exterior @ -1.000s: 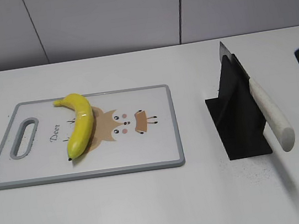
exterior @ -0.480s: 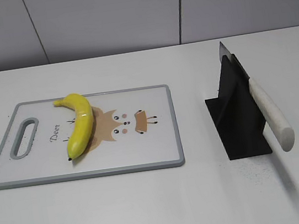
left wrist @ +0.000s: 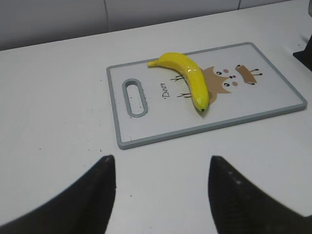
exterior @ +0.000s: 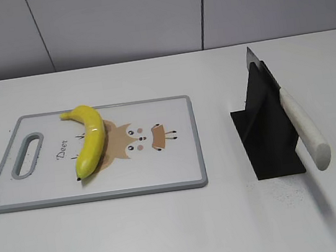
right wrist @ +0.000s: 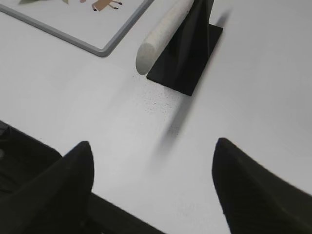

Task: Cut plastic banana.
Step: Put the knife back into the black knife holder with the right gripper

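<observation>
The plastic banana (exterior: 88, 140) lies whole on the cutting board (exterior: 162, 174), on the left half near the handle slot (exterior: 27, 156), its curve running from the far edge toward the near one and partly covering the printed deer cartoon (exterior: 142, 139). From my left wrist I see it again (left wrist: 187, 78), resting flat and touching nothing but the board, which I judge gives a stable place to cut down onto without marking the white table (exterior: 171, 238). Well apart to the right stands the black knife stand (exterior: 268, 134), and the knife (exterior: 302, 126) sits in it with the blade tip poking up at the far end and the pale handle slanting toward the near side; I judge it is propped that way so the handle hangs free in the air for me to take. My right wrist view shows that handle's rounded end (right wrist: 146, 58) jutting out past the stand (right wrist: 187, 53), with my right gripper (right wrist: 153, 190) above the bare table short of it, its two dark fingers spread wide and empty. My left gripper (left wrist: 161, 195) is likewise parted and holds nothing, hanging over the table on the near side of the board, not touching it. Neither claw shows in the exterior view. As I judge it, no cut has begun: the knife must be taken first.
</observation>
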`<state>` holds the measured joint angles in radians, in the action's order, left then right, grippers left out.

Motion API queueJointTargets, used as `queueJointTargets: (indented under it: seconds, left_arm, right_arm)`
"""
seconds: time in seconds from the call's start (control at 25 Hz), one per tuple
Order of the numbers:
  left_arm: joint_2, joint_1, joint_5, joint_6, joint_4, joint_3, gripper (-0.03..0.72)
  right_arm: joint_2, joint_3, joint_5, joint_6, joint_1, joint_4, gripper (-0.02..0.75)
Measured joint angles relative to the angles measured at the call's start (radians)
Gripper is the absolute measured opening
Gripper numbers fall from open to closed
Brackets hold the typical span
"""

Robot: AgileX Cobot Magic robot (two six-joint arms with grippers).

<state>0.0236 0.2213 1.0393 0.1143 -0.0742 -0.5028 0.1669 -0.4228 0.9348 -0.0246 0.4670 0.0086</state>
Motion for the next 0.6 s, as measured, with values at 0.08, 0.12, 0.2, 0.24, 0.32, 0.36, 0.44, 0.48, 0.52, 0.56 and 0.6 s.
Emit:
queueJointTargets:
  seconds: [0.08,0.12,0.2,0.24,0.32,0.36,0.44,0.48,0.52,0.56,0.6]
  left_arm:
    - [0.0,0.0,0.0,0.0,-0.001,0.0,0.583]
    - [0.0,0.0,0.0,0.0,-0.001,0.0,0.583]
    - [0.0,0.0,0.0,0.0,-0.002,0.0,0.583]
    - [0.0,0.0,0.0,0.0,-0.002,0.0,0.583]
    - [0.0,0.0,0.0,0.0,-0.003,0.0,0.583]
    - [0.0,0.0,0.0,0.0,-0.003,0.001,0.583]
    - [-0.001,0.0,0.0,0.0,-0.005,0.001,0.583]
    - [-0.001,0.0,0.0,0.0,-0.004,0.001,0.583]
    - [-0.001,0.0,0.0,0.0,-0.004,0.001,0.581]
    - [-0.001,0.0,0.0,0.0,-0.004,0.001,0.577]
    - [-0.001,0.0,0.0,0.0,-0.004,0.001,0.571]
  right_arm:
    - [-0.032,0.0,0.002,0.0,0.0,0.0,0.59]
    - [-0.049,0.0,0.003,-0.001,0.0,0.0,0.59]
    - [-0.085,0.0,0.003,-0.001,0.0,0.0,0.59]
    - [-0.109,0.0,0.003,-0.001,0.0,0.0,0.59]
    - [-0.157,0.0,0.003,-0.001,0.0,0.0,0.59]
    - [-0.165,0.0,0.004,-0.001,0.0,0.001,0.59]
    - [-0.172,0.0,0.004,-0.001,0.0,0.004,0.59]
    - [-0.172,0.0,0.003,-0.001,0.0,0.008,0.59]
    - [-0.172,0.0,0.003,-0.001,0.0,0.012,0.59]
    - [-0.172,0.0,0.003,-0.001,0.0,0.015,0.59]
    - [-0.172,0.0,0.003,-0.001,0.0,0.015,0.59]
